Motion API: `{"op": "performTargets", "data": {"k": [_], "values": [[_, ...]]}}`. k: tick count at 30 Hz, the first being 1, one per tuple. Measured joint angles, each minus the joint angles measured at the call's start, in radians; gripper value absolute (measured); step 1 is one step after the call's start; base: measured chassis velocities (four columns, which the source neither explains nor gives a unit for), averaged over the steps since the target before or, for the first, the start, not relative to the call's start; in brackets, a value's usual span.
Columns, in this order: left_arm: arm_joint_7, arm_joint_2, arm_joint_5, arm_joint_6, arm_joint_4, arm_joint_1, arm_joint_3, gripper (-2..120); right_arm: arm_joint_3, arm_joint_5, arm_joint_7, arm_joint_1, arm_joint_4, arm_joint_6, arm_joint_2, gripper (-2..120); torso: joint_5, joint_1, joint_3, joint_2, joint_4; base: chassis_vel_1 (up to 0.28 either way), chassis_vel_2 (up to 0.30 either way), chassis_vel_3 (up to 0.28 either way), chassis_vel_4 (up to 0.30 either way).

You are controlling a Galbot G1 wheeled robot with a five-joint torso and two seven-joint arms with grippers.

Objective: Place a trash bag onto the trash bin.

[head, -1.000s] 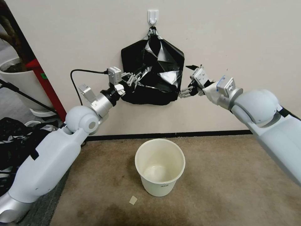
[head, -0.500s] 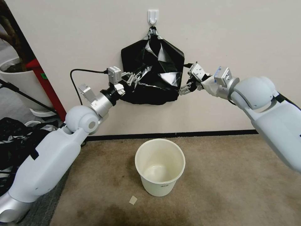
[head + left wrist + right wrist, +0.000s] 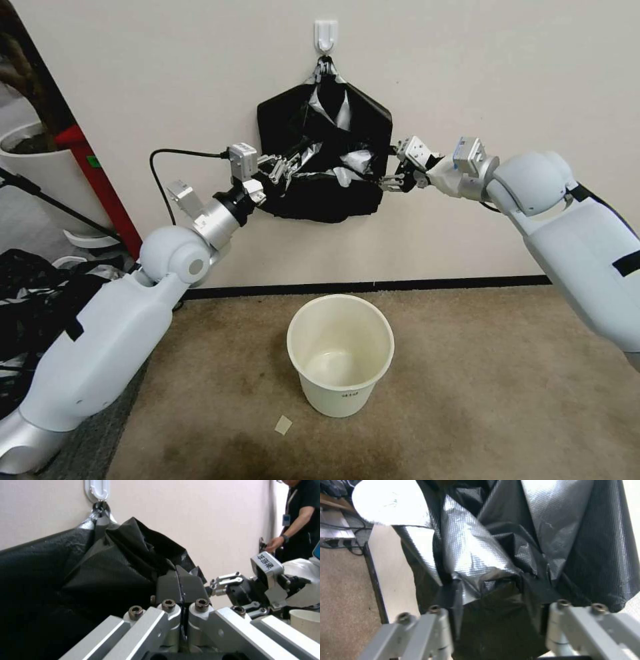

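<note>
Standing unlined on carpet nearest: trash bin (image 3: 340, 353). Farther off, hanging from wall hook (image 3: 325, 35): trash bag (image 3: 325, 160), left gripper (image 3: 288, 165) fingers pinching its edge, right gripper (image 3: 392, 181) fingers closing on opposite edge. Lining apparently remaining undone.
</note>
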Motion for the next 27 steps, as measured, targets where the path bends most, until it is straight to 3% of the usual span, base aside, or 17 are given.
{"op": "performTargets", "data": {"k": [9,11,13,16,17,20,24,27], "values": [[-0.002,-0.011,0.001,0.000,0.000,0.017,-0.004,0,0.029,0.005,0.071,-0.041,0.039,-0.016,-0.005,10,0.0000,0.000,0.000,0.000,0.0000,0.000,0.000,0.000,0.000],[-0.003,-0.013,0.002,0.000,-0.003,0.028,-0.013,0,0.048,0.086,0.143,-0.086,0.080,-0.018,-0.013,0,-0.0002,0.000,0.000,0.000,0.0000,0.000,0.000,0.000,0.000],[-0.004,-0.014,0.003,-0.001,-0.004,0.035,-0.019,0,0.061,0.153,0.192,-0.122,0.110,-0.017,-0.016,0,0.0000,0.000,0.000,0.000,0.0000,0.000,0.000,0.000,0.000],[-0.011,-0.021,0.010,-0.005,-0.011,0.063,-0.038,0,0.097,0.365,0.362,-0.251,0.209,-0.018,-0.008,0,-0.0002,0.000,0.000,0.000,0.0001,0.000,0.000,0.000,0.000],[-0.011,-0.021,0.010,-0.005,-0.011,0.063,-0.038,0,0.097,0.365,0.362,-0.251,0.209,-0.018,-0.008,0,-0.0002,0.000,0.000,0.000,0.0001,0.000,0.000,0.000,0.000],[-0.038,-0.037,0.045,-0.018,-0.032,0.120,-0.073,0,0.153,0.573,0.620,-0.442,0.347,0.009,0.038,0,0.0001,0.000,0.000,0.000,-0.0002,0.000,0.000,0.000,0.000],[-0.058,-0.048,0.092,-0.021,-0.073,0.187,-0.124,0,0.210,0.648,0.741,-0.588,0.472,0.052,0.096,0,-0.0003,0.000,0.000,0.000,-0.0001,0.000,0.000,0.000,0.000],[-0.062,-0.055,0.127,-0.021,-0.146,0.304,-0.209,0,0.251,0.671,0.830,-0.755,0.591,0.079,0.174,0,-0.0001,0.000,0.000,0.000,-0.0001,0.000,0.000,0.000,0.000]]}}
